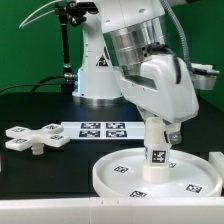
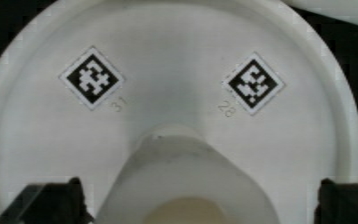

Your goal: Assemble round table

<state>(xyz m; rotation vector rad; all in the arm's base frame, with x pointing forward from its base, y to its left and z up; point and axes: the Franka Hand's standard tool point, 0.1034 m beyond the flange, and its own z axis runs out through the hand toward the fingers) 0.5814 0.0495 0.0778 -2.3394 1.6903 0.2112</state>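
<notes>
The large rimmed round disc (image 1: 150, 178) lies flat at the front of the table; in the wrist view (image 2: 176, 90) it fills the frame and shows two small tags. The short cylinder leg (image 1: 156, 156) stands upright at the disc's middle, with a tag on its side. My gripper (image 1: 155, 128) is straight above it. In the wrist view the leg (image 2: 190, 165) sits between the dark fingertips (image 2: 55, 203), with a gap on each side. My gripper (image 2: 197, 208) is open and straddles the leg's top. The cross-shaped four-arm piece (image 1: 35, 138) lies on the table at the exterior view's left.
The marker board (image 1: 103, 128) lies flat behind the disc, near the robot's base (image 1: 97, 75). A white block (image 1: 216, 163) shows at the exterior view's right edge, beside the disc. A green wall is behind.
</notes>
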